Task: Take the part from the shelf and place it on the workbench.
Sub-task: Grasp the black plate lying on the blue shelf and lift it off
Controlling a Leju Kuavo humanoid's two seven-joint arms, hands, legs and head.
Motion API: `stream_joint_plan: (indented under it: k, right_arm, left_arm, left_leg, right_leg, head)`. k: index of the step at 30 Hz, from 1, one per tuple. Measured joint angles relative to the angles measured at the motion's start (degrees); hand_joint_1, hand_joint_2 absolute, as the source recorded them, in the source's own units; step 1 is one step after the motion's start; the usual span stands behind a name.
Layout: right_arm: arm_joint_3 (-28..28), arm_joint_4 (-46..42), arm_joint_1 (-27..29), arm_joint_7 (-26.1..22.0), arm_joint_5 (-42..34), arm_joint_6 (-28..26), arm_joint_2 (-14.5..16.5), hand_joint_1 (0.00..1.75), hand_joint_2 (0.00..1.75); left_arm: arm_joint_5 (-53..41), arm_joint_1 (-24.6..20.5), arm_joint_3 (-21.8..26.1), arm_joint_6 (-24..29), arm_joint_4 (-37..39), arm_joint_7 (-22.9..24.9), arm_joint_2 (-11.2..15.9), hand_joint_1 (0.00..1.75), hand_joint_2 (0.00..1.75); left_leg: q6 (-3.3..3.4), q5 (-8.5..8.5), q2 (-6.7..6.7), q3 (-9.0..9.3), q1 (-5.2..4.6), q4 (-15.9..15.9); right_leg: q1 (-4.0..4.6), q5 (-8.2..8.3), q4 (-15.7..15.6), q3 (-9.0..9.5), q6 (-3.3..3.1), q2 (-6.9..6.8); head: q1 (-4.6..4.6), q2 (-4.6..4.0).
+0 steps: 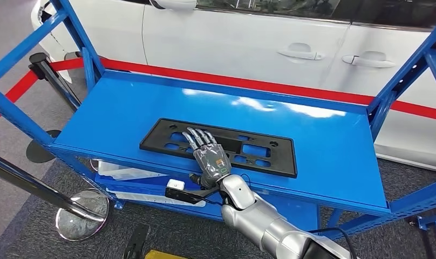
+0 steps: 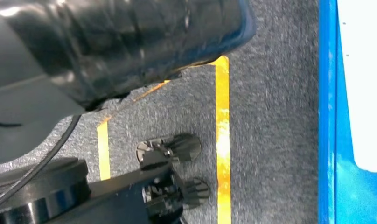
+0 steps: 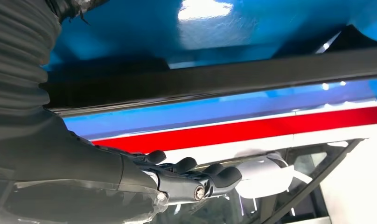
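The right hand [image 1: 207, 154] reached in over the front edge of the blue shelf [image 1: 124, 108], palm down, its fingers [image 1: 201, 138] stretched out flat and slightly fanned. They lay over the near left portion of the part [image 1: 259, 154], a flat black rectangular frame with cut-out openings that lay flat on the shelf top. Most of the part stretched away to the hand's right, and a shorter length showed on its left. Whether the fingers pressed on the part or hovered just above it could not be told from the head view. In the right wrist view the fingers [image 3: 214, 175] were extended side by side with nothing between them, and the part [image 3: 214, 77] showed as a long dark bar beyond them against the blue shelf.

The silver right arm [image 1: 259, 221] came up from below the shelf's front lip. Just beside the wrist, lower than the shelf top, a small white box [image 1: 176, 184] sat on a dark bracket.

Beyond the shelf, past the fingertips, stood a white car [image 1: 232, 38] with a red tape [image 1: 259, 83] stretched in front of it. To the hand's left a chrome post base [image 1: 81, 213] stood on the grey carpet.

The left wrist view looked down at grey carpet with yellow lines [image 2: 222, 140]; the left hand's state could not be told.
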Motion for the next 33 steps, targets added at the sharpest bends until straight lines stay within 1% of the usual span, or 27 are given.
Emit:
stream_joint_plan:
  k: [1, 2, 4, 5, 6, 7, 9, 10, 11, 12, 14, 16, 17, 19, 20, 21, 22, 23, 24, 25, 26, 27, 28, 30, 31, 32, 33]
  right_arm:
    - [0.00, 0.16, -0.09, 0.43, 0.60, -0.10, 0.01, 0.00, 1.75]
    - [0.00, 0.34, -0.20, 0.84, 1.19, -0.26, 0.01, 0.00, 1.75]
    - [0.00, 0.77, -0.30, 1.58, 2.15, -0.61, -0.03, 0.00, 1.75]
    - [0.00, 1.01, -0.25, 1.87, 2.48, -0.77, -0.07, 0.00, 1.75]
    - [0.00, 1.26, -0.20, 2.08, 2.74, -0.88, -0.10, 0.00, 1.75]
    - [0.00, 1.48, -0.19, 2.27, 3.01, -0.96, -0.13, 0.00, 1.75]
    - [0.00, 1.81, -0.36, 2.99, 4.13, -1.19, -0.13, 0.00, 1.75]
    - [0.00, 1.92, -0.51, 3.63, 5.03, -1.36, -0.13, 0.00, 1.75]
    - [0.00, 2.02, -0.63, 4.40, 6.16, -1.54, -0.13, 0.00, 1.75]
    - [0.00, 2.11, -0.72, 5.33, 7.44, -1.74, -0.14, 0.00, 1.75]
    - [0.00, 2.30, -0.78, 7.29, 10.27, -2.05, -0.21, 0.00, 1.75]
    - [0.00, 2.41, -0.86, 9.23, 13.14, -2.18, -0.30, 0.00, 1.75]
    - [0.00, 2.42, -0.90, 10.06, 14.40, -2.22, -0.33, 0.00, 1.75]
    - [0.00, 2.48, -0.90, 11.43, 16.45, -2.26, -0.49, 0.00, 1.75]
    - [0.00, 2.54, -0.85, 11.99, 17.27, -2.27, -0.61, 0.00, 1.75]
    - [0.00, 2.59, -0.82, 12.52, 18.02, -2.27, -0.75, 0.00, 1.75]
    - [0.00, 2.63, -0.81, 13.02, 18.68, -2.26, -0.87, 0.00, 1.75]
    - [0.00, 2.65, -0.83, 13.52, 19.30, -2.24, -0.97, 0.00, 1.75]
    - [0.00, 2.65, -0.88, 14.09, 19.93, -2.19, -1.04, 0.00, 1.75]
    - [0.00, 2.65, -0.94, 14.67, 20.47, -2.13, -1.13, 0.00, 1.75]
    - [0.00, 2.65, -0.98, 15.19, 20.93, -2.08, -1.22, 0.00, 1.75]
    - [0.00, 2.65, -1.02, 15.63, 21.30, -2.04, -1.33, 0.00, 1.75]
    - [0.00, 2.65, -1.04, 16.03, 21.57, -2.00, -1.46, 0.00, 1.75]
    - [-0.02, 2.65, -1.05, 16.72, 21.98, -1.85, -1.72, 0.00, 1.75]
    - [-0.03, 2.66, -1.07, 17.00, 22.14, -1.71, -1.90, 0.00, 1.75]
    - [-0.04, 2.66, -1.07, 17.19, 22.28, -1.51, -2.10, 0.00, 1.75]
    - [-0.04, 2.67, -1.03, 17.33, 22.43, -1.29, -2.33, 0.06, 1.75]
  left_arm:
    - [0.00, -0.03, 0.00, -0.01, 0.00, -0.04, -0.01, 0.00, 0.00]
    - [0.00, -0.06, 0.01, -0.01, 0.00, -0.09, -0.03, 0.00, 0.00]
    - [-0.01, -0.07, 0.01, -0.04, 0.00, -0.14, -0.03, 0.00, 0.00]
    - [-0.01, -0.02, 0.01, -0.05, 0.00, -0.14, -0.03, 0.00, 0.00]
    - [-0.01, 0.04, 0.01, -0.08, 0.00, -0.14, -0.03, 0.00, 0.00]
    - [0.00, 0.08, 0.01, -0.09, 0.00, -0.14, -0.03, 0.00, 0.00]
    - [-0.02, 0.09, 0.00, -0.12, 0.00, -0.14, -0.08, 0.00, 0.00]
    - [-0.03, 0.06, 0.00, -0.14, 0.00, -0.13, -0.10, 0.00, 0.00]
    - [-0.06, 0.04, 0.00, -0.15, 0.00, -0.13, -0.12, 0.00, 0.00]
    - [-0.10, 0.04, 0.00, -0.16, 0.00, -0.13, -0.12, 0.00, 0.00]
    - [-0.25, 0.07, 0.00, -0.19, 0.00, -0.10, -0.13, 0.00, 0.00]
    - [-0.39, 0.06, -0.01, -0.21, 0.00, -0.05, -0.14, 0.00, 0.00]
    - [-0.43, 0.04, 0.00, -0.22, 0.00, -0.03, -0.14, 0.00, 0.00]
    - [-0.48, 0.08, -0.01, -0.25, 0.00, -0.01, -0.14, 0.00, 0.00]
    - [-0.52, 0.15, 0.00, -0.27, 0.00, 0.02, -0.14, 0.00, 0.00]
    - [-0.57, 0.21, -0.01, -0.28, 0.00, 0.04, -0.14, 0.00, 0.00]
    - [-0.67, 0.24, -0.01, -0.31, 0.00, 0.05, -0.14, 0.00, 0.00]
    - [-0.78, 0.22, 0.00, -0.32, 0.00, 0.06, -0.14, 0.00, 0.00]
    - [-0.89, 0.16, -0.01, -0.33, 0.00, 0.07, -0.13, 0.00, 0.00]
    - [-0.98, 0.05, -0.01, -0.34, 0.00, 0.08, -0.13, 0.00, 0.00]
    - [-1.03, -0.04, -0.01, -0.34, 0.00, 0.11, -0.13, 0.00, 0.00]
    - [-1.04, -0.07, -0.02, -0.34, 0.00, 0.15, -0.14, 0.00, 0.00]
    - [-1.05, -0.05, -0.01, -0.34, 0.00, 0.18, -0.13, 0.00, 0.00]
    - [-1.08, 0.05, 0.00, -0.34, 0.01, 0.22, -0.09, 0.00, 0.00]
    - [-1.10, 0.05, 0.01, -0.34, 0.01, 0.22, -0.08, 0.00, 0.00]
    - [-1.13, 0.01, 0.01, -0.36, 0.02, 0.22, -0.07, 0.00, 0.00]
    - [-1.16, -0.01, 0.01, -0.37, 0.02, 0.22, -0.08, 0.00, 0.00]
  left_leg:
    - [0.36, 0.22, 0.06, 0.23, 0.16, -0.42]
    - [0.64, 0.40, 0.12, 0.41, 0.31, -0.76]
    - [0.91, 0.42, 0.20, 0.41, 0.23, -0.76]
    - [0.94, 0.39, 0.22, 0.38, 0.21, -0.70]
    - [0.97, 0.34, 0.22, 0.37, 0.20, -0.60]
    - [0.94, 0.25, 0.20, 0.36, 0.21, -0.46]
    - [0.68, -0.08, 0.15, 0.33, 0.21, 0.06]
    - [0.41, -0.32, 0.12, 0.19, 0.10, 0.49]
    - [0.13, -0.48, 0.10, 0.03, 0.01, 0.81]
    - [-0.16, -0.57, 0.10, -0.12, -0.06, 1.01]
    - [-0.74, -0.59, 0.13, -0.29, -0.01, 1.08]
    - [-1.43, -1.66, 0.19, -0.89, 0.15, 2.49]
    - [-1.77, -2.97, 0.21, -1.82, 0.23, 4.61]
    - [-2.28, -6.38, 0.22, -4.92, 0.37, 11.57]
    - [-2.43, -7.51, 0.22, -6.41, 0.44, 14.77]
    - [-2.50, -7.71, 0.22, -7.17, 0.48, 16.42]
    - [-2.48, -6.84, 0.22, -6.86, 0.51, 15.87]
    - [-2.36, -5.14, 0.22, -5.48, 0.53, 13.18]
    - [-2.14, -3.30, 0.22, -3.46, 0.53, 9.17]
    - [-1.85, -2.04, 0.21, -1.51, 0.39, 5.35]
    - [-1.51, -1.34, 0.17, -0.12, 0.25, 2.61]
    - [-1.21, -1.21, 0.14, 0.59, 0.09, 1.13]
    - [-0.92, -1.35, 0.10, 0.75, -0.09, 0.82]
    - [-0.25, -0.99, 0.16, 0.95, 0.04, 0.31]
    - [0.12, -0.77, 0.23, 1.14, 0.16, -0.10]
    - [0.48, -0.56, 0.30, 1.32, 0.29, -0.49]
    - [0.70, -0.45, 0.35, 1.42, 0.32, -0.68]
  right_leg:
    - [0.05, -0.87, 1.15, -0.48, 0.28, -0.07]
    - [0.07, -2.31, 3.52, -1.54, 0.48, -0.14]
    - [-0.01, -5.77, 10.78, -4.87, 0.70, -0.18]
    - [-0.04, -6.70, 13.82, -6.36, 0.78, -0.19]
    - [-0.07, -6.62, 15.17, -7.06, 0.84, -0.19]
    - [-0.12, -5.44, 14.24, -6.69, 0.86, -0.20]
    - [-0.26, -1.75, 7.33, -3.44, 0.72, -0.26]
    - [-0.26, -0.52, 3.79, -1.73, 0.55, -0.28]
    - [-0.22, 0.09, 1.44, -0.59, 0.34, -0.28]
    - [-0.09, 0.09, 0.40, -0.12, 0.09, -0.23]
    - [0.03, 0.26, 0.21, -0.04, -0.53, -0.09]
    - [-0.15, 0.52, -0.02, 0.03, -1.17, -0.07]
    - [-0.29, 0.62, -0.13, 0.07, -1.44, -0.10]
    - [-0.33, 0.62, -0.14, 0.02, -1.72, -0.11]
    - [-0.32, 0.61, -0.13, -0.01, -1.76, -0.11]
    - [-0.32, 0.61, -0.12, -0.02, -1.77, -0.10]
    - [-0.32, 0.60, -0.11, 0.00, -1.76, -0.07]
    - [-0.32, 0.59, -0.11, 0.05, -1.75, -0.02]
    - [-0.33, 0.58, -0.10, 0.12, -1.70, 0.02]
    - [-0.24, 0.55, -0.08, 0.11, -1.54, 0.06]
    - [-0.17, 0.56, -0.09, 0.07, -1.30, 0.08]
    - [-0.13, 0.59, -0.12, 0.02, -1.01, 0.09]
    - [-0.11, 0.67, -0.24, -0.01, -0.67, 0.11]
    - [-0.13, 0.59, -0.29, 0.05, 0.01, 0.11]
    - [-0.12, 0.00, 0.40, -0.23, 0.29, 0.05]
    - [-0.09, -1.22, 2.26, -1.03, 0.50, -0.01]
    - [-0.13, -2.90, 5.23, -2.36, 0.61, -0.09]
  head:
    - [0.09, 0.00]
    - [0.20, 0.00]
    - [0.36, -0.01]
    - [0.38, -0.01]
    - [0.39, -0.02]
    - [0.40, -0.02]
    - [0.40, -0.01]
    - [0.38, 0.00]
    - [0.34, 0.00]
    - [0.33, -0.01]
    - [0.34, -0.01]
    - [0.24, 0.00]
    - [0.17, -0.01]
    - [0.04, -0.01]
    - [0.07, -0.01]
    - [0.05, 0.00]
    - [0.06, -0.01]
    - [0.05, -0.01]
    - [0.05, -0.01]
    - [0.05, -0.01]
    - [0.08, 0.00]
    - [0.09, -0.01]
    - [0.10, -0.01]
    - [0.12, -0.01]
    - [0.21, -0.01]
    - [0.33, -0.01]
    - [0.44, -0.01]
